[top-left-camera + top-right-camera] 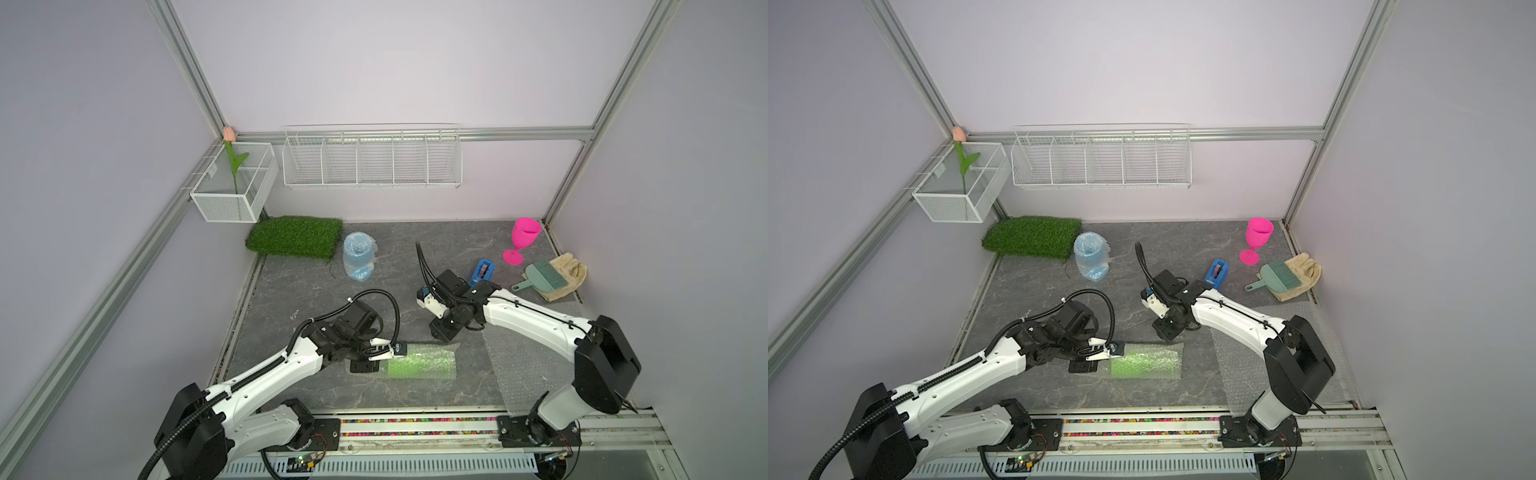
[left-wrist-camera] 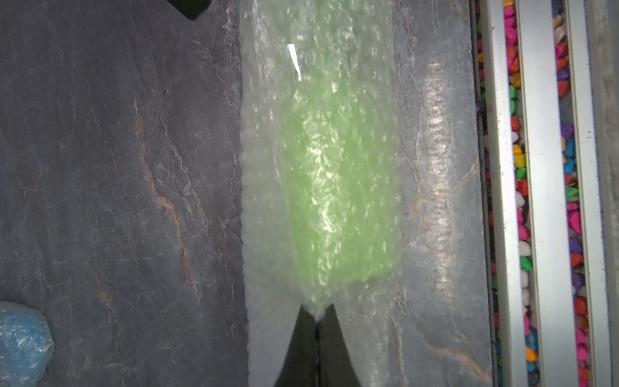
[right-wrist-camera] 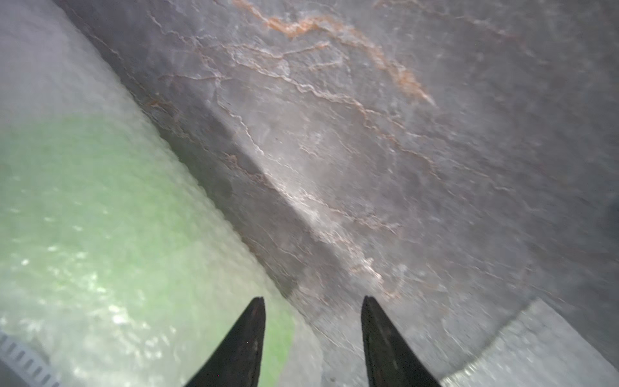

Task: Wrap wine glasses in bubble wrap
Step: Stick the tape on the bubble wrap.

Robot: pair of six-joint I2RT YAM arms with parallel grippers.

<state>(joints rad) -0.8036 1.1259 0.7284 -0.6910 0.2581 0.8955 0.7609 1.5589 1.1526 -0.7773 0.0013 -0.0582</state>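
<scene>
Left gripper [image 2: 316, 316] pinching bubble wrap [image 2: 264, 201] end, fingers closed; lime green goblet [image 1: 419, 365] lying rolled inside, front-centre. Right gripper [image 3: 313, 298] hovering beside roll, fingers parted, empty. Advise holding pinch firm, tucking loose flap snug.

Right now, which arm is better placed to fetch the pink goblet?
Probably right. The right arm is nearer the pink goblet, jaws open and empty; the left arm's jaws are shut on the bubble wrap around the green goblet.
</scene>
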